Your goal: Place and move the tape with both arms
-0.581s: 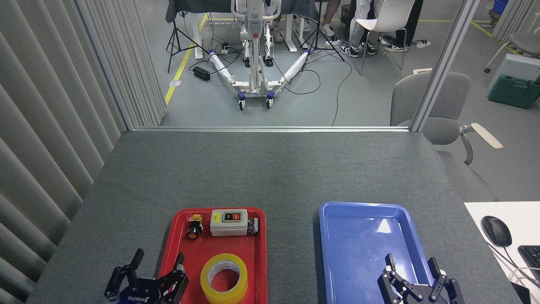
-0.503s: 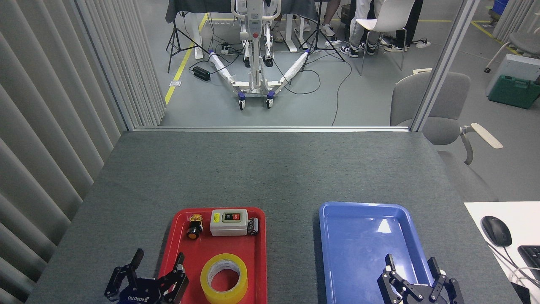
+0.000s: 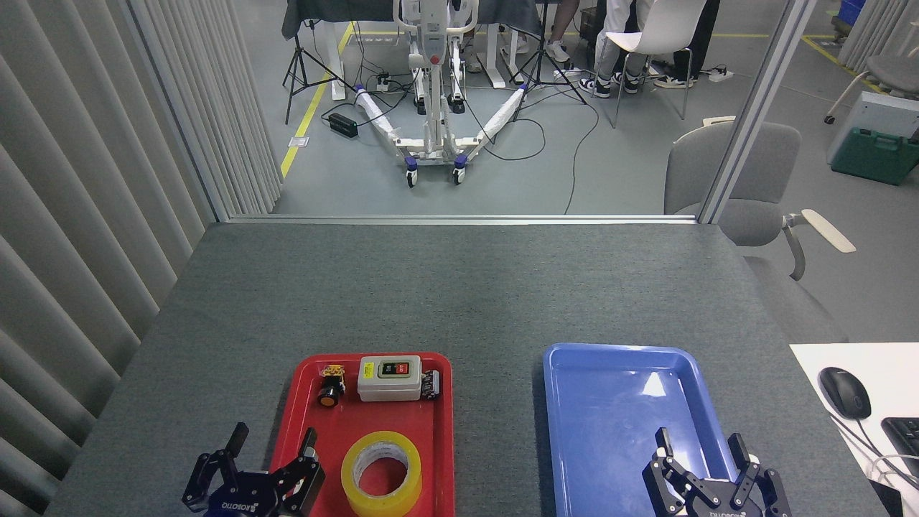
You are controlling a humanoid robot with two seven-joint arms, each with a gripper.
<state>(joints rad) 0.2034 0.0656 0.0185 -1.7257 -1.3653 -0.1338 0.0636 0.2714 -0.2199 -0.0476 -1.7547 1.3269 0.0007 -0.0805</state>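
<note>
Head view, only one given. Nothing done yet, by the look of it: tape point(image 3: 381, 474) flat on the red tray point(image 3: 344, 424), near end, right of centre, hole up, not gripped by either hand. Blue tray point(image 3: 617, 402) bare, prob. the destination, though task line doesn't say so. Left to do, at a guess: reach, grip, lift, carry or pass across, set down, maybe w/ a handover btwn arms.

Left hand point(image 3: 269, 459) at bottom edge, low, fingers spread wide, nothing btwn them. Straddles the red tray's left rim: one finger outside over the counter point(image 3: 459, 287), one inside, just beside the tape's left flank but apart from it. Looks poised for approach, not contact.

Right hand point(image 3: 703, 459) at bottom edge over the blue tray's near right corner, fingers splayed, released, empty. Well apart from the tape.

Tape itself: wide roll, translucent yellow wrap, white core w/ faint printing inside, open centre showing red tray through it. Roll looks thick, fairly full. Loose end not discernible. Outer wall smooth, glossy; likely slippery for a side pinch, so grip across wall via core prob. safer.

Far end of red tray: grey switch box point(image 3: 390, 378), small black button w/ yellow base point(image 3: 330, 391) on its left, small dark part point(image 3: 430, 383) touching its right side. All clear of the tape, not in the way.
</note>
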